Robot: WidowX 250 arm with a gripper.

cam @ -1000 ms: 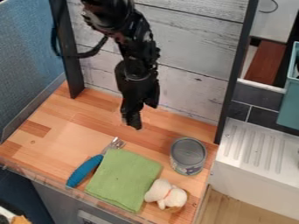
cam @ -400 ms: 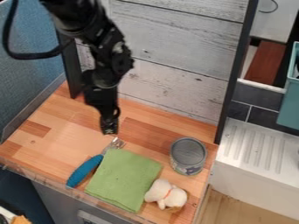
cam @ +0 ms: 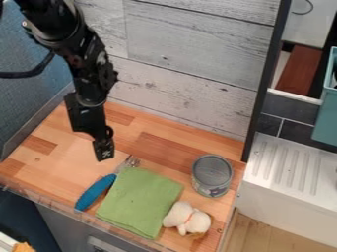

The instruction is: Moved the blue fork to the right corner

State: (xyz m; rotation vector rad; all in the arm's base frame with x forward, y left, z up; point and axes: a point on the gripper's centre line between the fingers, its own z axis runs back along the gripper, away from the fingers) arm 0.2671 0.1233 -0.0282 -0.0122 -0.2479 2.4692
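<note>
One hand (cam: 103, 150) above the bench (cam: 49, 170), grip state can't be told | blue fork (cam: 96, 192) beside green cloth (cam: 138, 202) (snug company): wide grasp may snag cloth, off-centre one twist the handle | low rightward carry could knock can (cam: 212, 173) or plush toy (cam: 187, 218)

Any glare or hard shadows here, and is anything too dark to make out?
Camera view: soft light, with no hard-edged shadow across the wooden counter; camera view: small pale glints on the black arm, whose darkest parts run together; camera view: the white ribbed surface is bright, yet its ridges can be made out.
</note>
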